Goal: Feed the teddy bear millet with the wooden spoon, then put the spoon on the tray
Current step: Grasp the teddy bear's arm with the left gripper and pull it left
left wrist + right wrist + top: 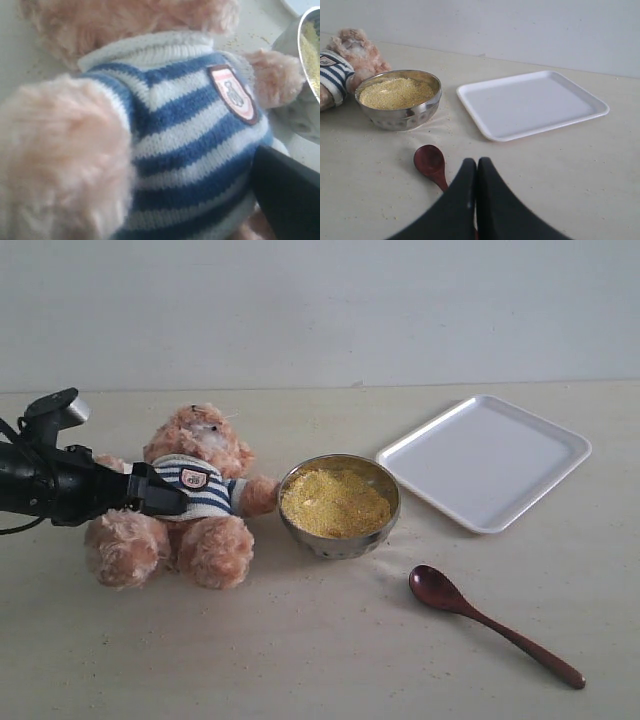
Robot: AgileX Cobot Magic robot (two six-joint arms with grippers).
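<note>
The teddy bear sits at the left in its striped sweater, leaning toward the steel bowl heaped with millet. My left gripper stands open at the bear's torso. One dark finger shows beside the sweater; the other is hidden. The wooden spoon lies flat on the table in front of the bowl. My right gripper is shut and empty, and the spoon lies just beyond its tips with the handle running under them. The white tray lies bare at the back right.
Loose grains are scattered on the beige table around the bowl. A pale wall closes off the back. The right arm does not show in the exterior view.
</note>
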